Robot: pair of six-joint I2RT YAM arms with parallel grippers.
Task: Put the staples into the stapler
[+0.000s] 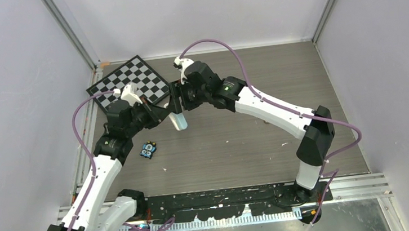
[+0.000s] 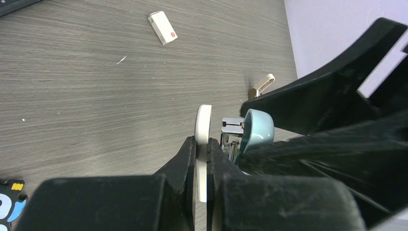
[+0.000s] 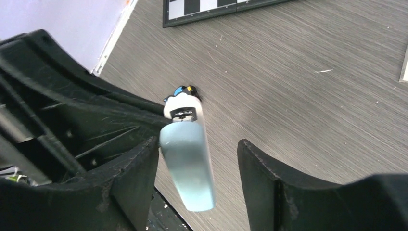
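The stapler (image 1: 179,120) is held above the table between both arms. My left gripper (image 2: 202,144) is shut on its white base (image 2: 203,122). The pale blue top (image 2: 257,127) is swung away from the base, and the silver channel (image 2: 232,129) shows between them. In the right wrist view the blue top (image 3: 188,168) hangs between the spread fingers of my right gripper (image 3: 197,147), close to the left finger (image 3: 137,173) and clear of the right one. The right gripper is open. In the top view the left gripper (image 1: 164,115) and the right gripper (image 1: 176,100) meet at the stapler. No staples are in view.
A small white box with a red mark (image 2: 162,27) and a tan clip with a loop handle lie on the table beyond the stapler. A black-and-blue gadget (image 1: 148,150) lies near the left arm. A chessboard (image 1: 131,80) sits at the back left.
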